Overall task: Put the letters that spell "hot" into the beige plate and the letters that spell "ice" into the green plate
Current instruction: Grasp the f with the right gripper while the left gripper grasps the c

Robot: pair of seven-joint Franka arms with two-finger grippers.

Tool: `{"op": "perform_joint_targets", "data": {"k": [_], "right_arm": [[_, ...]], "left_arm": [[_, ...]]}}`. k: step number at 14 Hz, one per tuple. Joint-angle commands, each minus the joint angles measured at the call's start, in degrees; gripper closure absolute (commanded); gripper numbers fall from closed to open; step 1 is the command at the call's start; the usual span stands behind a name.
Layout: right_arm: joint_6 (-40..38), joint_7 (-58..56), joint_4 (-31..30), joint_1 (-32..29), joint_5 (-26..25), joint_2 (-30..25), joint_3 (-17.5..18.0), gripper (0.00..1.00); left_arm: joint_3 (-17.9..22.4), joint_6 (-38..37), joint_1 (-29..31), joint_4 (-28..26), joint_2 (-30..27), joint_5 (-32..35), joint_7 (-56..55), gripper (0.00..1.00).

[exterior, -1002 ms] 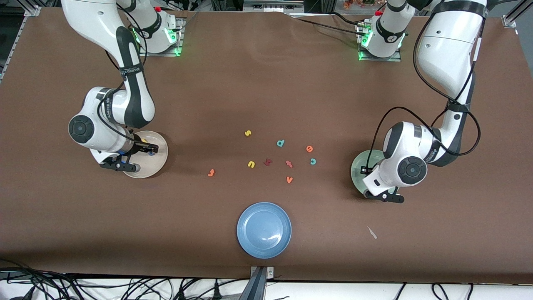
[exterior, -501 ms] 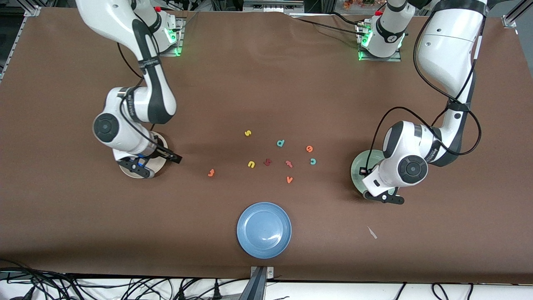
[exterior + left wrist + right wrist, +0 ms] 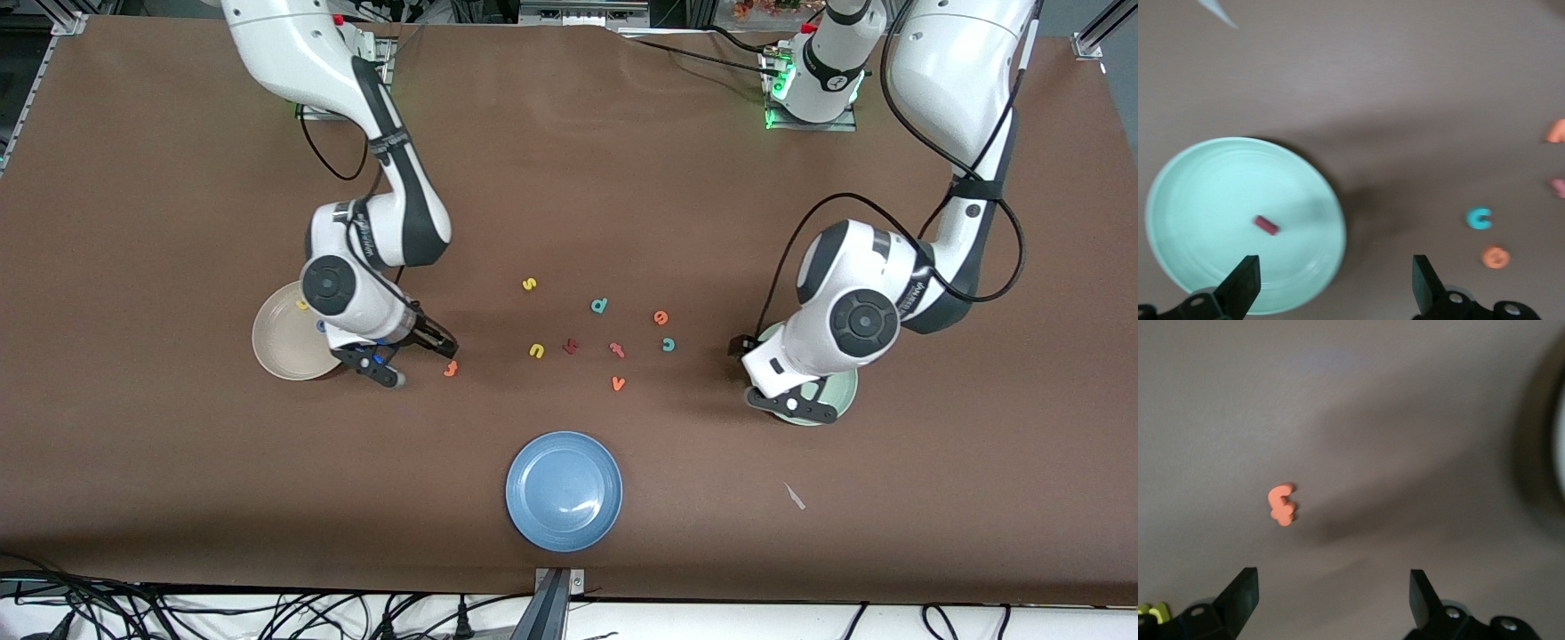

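The beige plate holds the yellow h and the blue o. The orange t lies on the table just past my right gripper, which hangs open and empty beside that plate. In the right wrist view the orange t lies ahead of the right gripper. My left gripper is open over the green plate's rim. The dark red i lies in the green plate, with the left gripper over its edge. The teal c and orange e lie on the table nearby.
Loose letters lie mid-table: yellow s, teal d, yellow u, a dark red letter, a reddish letter, orange v. A blue plate stands nearest the front camera, a white scrap beside it.
My right gripper left the beige plate and swung toward the orange t. My left gripper opened over the green plate and shifted toward the middle of the table.
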Motion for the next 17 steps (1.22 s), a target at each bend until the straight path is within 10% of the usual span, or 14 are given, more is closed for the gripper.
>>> {"op": "perform_joint_targets", "data": {"k": [1, 9, 17], "right_arm": [[-0.32, 1.51, 5.38, 0.88, -0.17, 4.81, -0.23, 0.00], [-0.23, 0.11, 9.96, 0.54, -0.17, 9.04, -0.23, 0.05], [1.08, -2.70, 9.96, -0.52, 0.19, 9.83, -0.32, 0.23]], "left_arm": [[-2.09, -0.58, -1.46, -0.94, -0.18, 0.77, -7.81, 0.00], [-2.62, 6.34, -4.37, -3.66, 4.22, -0.81, -10.91, 0.01], [-2.45, 11.99, -7.36, -4.11, 7.90, 0.07, -16.19, 0.36]]}}
